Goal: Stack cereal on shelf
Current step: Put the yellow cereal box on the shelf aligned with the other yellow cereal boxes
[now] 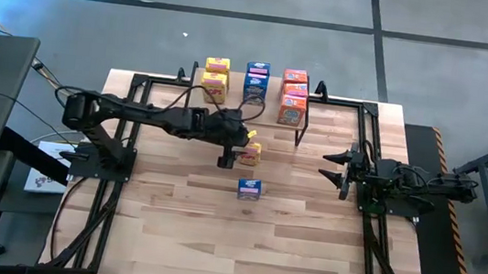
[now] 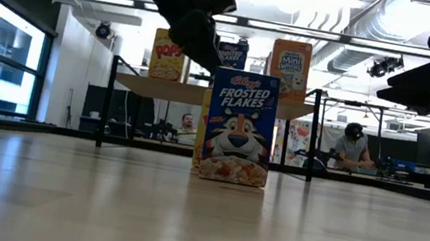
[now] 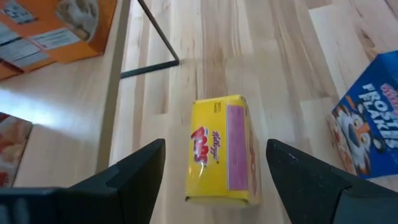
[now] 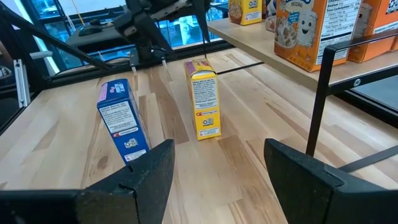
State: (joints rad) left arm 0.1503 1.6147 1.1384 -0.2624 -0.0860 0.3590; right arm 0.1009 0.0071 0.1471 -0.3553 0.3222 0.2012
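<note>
Yellow cereal box (image 1: 250,153) stands upright on the table (image 1: 214,235) near its middle, just in front of the shelf (image 1: 329,119), free of any grip. The left claw (image 1: 226,160) hangs over the box with its fingers spread wide on either side, not touching it. A blue cereal box (image 1: 250,188) stands a little nearer the front edge. Seven boxes sit on the shelf along the far edge. The right claw (image 1: 333,167) waits by the right edge, parted, holding nothing.
</note>
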